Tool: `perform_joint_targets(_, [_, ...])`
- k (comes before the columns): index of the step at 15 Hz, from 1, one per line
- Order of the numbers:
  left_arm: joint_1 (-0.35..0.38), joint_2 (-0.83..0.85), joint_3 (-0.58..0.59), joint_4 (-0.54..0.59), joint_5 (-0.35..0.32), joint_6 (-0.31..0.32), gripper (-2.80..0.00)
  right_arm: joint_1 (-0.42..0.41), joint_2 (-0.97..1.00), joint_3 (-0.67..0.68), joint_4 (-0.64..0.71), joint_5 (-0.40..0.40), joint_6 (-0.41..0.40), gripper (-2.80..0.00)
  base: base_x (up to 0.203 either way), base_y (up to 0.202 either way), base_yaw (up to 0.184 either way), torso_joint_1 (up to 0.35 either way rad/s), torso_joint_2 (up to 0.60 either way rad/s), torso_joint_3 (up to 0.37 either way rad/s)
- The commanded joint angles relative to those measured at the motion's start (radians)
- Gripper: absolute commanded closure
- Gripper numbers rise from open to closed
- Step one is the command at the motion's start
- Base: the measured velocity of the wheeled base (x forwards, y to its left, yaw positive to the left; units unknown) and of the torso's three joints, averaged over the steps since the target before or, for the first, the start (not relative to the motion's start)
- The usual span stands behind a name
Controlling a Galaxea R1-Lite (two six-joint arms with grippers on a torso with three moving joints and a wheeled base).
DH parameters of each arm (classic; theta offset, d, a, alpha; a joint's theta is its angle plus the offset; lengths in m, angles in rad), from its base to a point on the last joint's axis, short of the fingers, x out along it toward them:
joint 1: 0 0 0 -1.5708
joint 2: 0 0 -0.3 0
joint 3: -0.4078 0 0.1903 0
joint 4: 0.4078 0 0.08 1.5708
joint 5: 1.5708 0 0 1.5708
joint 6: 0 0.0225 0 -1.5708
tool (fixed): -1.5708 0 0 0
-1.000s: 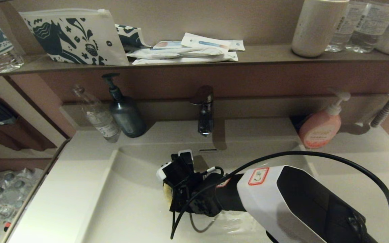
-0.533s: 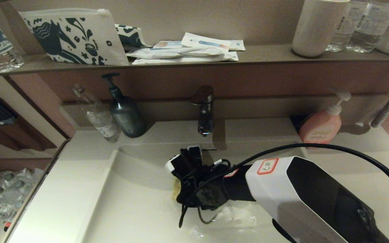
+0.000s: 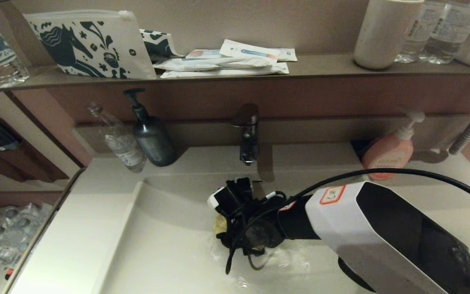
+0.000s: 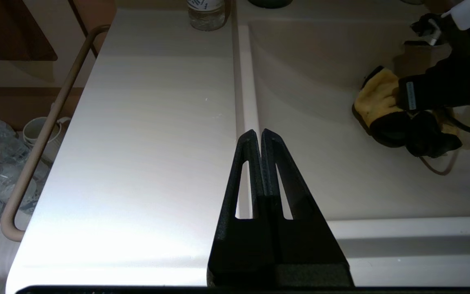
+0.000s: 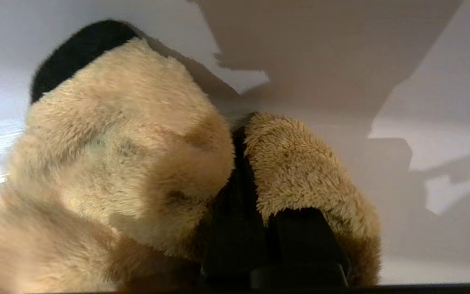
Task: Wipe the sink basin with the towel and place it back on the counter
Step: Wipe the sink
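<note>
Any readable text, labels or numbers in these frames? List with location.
None can be read.
Red-bordered sticker on the right arm: characters too blurred.
Clear bottle label: print too small.
Pink soap bottle label: blurred.
Shelf sachets: print too small.

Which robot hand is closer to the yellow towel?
Right. The right gripper is shut on the towel down in the sink basin; the left gripper hovers apart, by the counter edge.
</note>
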Motion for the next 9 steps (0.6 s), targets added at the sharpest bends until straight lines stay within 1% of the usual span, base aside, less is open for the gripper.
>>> perform_joint_targets(1, [0.0,0.001,0.0,0.0,0.0,-0.001,0.0,-0.01,-0.035,0.043,0.006,-0.005,0.002,0.0,0.0,0.0,0.0,0.0,0.0,0.0])
perform_joint_targets(9, [0.0,0.001,0.0,0.0,0.0,-0.001,0.0,-0.048,-0.127,0.235,0.006,-0.004,0.004,0.0,0.0,0.0,0.0,0.0,0.0,0.0])
